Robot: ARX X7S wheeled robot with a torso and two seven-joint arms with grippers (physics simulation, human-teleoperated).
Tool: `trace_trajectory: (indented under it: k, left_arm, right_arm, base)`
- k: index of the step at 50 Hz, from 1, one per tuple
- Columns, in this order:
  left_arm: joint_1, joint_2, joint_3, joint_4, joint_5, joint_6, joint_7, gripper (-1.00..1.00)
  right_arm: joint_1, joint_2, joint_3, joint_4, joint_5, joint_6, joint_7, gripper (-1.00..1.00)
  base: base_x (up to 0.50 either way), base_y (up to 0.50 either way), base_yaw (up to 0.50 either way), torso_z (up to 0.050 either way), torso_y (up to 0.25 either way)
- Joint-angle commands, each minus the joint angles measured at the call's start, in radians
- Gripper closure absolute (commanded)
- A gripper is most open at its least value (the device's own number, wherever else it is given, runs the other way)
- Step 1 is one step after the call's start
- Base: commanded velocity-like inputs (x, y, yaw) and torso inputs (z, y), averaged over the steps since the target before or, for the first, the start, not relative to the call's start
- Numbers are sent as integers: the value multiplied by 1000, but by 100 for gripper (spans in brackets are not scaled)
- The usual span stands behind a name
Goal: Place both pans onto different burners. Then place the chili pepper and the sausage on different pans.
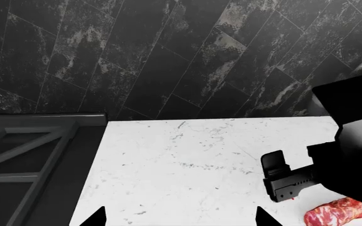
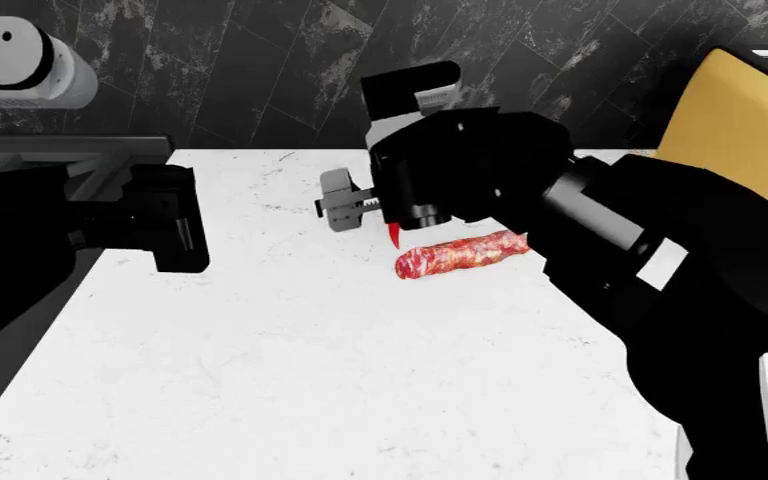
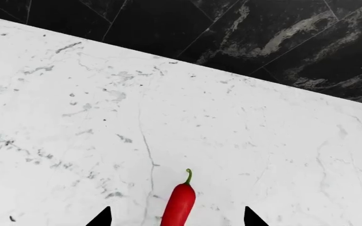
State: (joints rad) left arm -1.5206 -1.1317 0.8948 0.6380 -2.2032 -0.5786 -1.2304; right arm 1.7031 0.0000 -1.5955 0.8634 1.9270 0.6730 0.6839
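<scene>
The right gripper (image 2: 340,208) hung over the middle of the white marble counter (image 2: 291,380), and the small, thin, bright red chili pepper (image 3: 179,205) lay between its two dark fingertips (image 3: 100,217) in the right wrist view, green stem pointing toward the far black-tiled wall (image 3: 231,33). Those tips stood apart on either side of the pepper with a gap to each, so the jaws looked released rather than clamped; whether the pepper rested on the counter or hung lifted I could not tell. In the head view only its red tip showed below the gripper, just beside the left end of the short, thick, mottled pinkish-red sausage (image 2: 462,254), which lay on the counter.

The left gripper (image 2: 171,218) hovered to the left over the counter, its fingertips spread with nothing between them. The black cast-iron grate (image 1: 24,155) of the stove sat at the counter's far left edge.

No black frying pan appeared in any view, so whether the pans already stood on burners could not be judged. Neither pepper nor sausage was on a pan; both placements remained.
</scene>
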Motion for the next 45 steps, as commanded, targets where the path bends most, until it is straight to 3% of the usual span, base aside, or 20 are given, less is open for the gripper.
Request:
trace_trajectory:
  k: [1, 45]
  left_arm:
    - [9, -6, -1, 0, 7, 2, 9, -100]
    - [26, -18, -5, 4, 14, 7, 17, -100]
  right_arm:
    - [-15, 0, -2, 4, 20, -18, -21, -100]
    - [-97, 0, -1, 23, -25, -29, -44, -100]
  base:
    - [0, 0, 0, 0, 0]
    - [0, 0, 0, 0, 0]
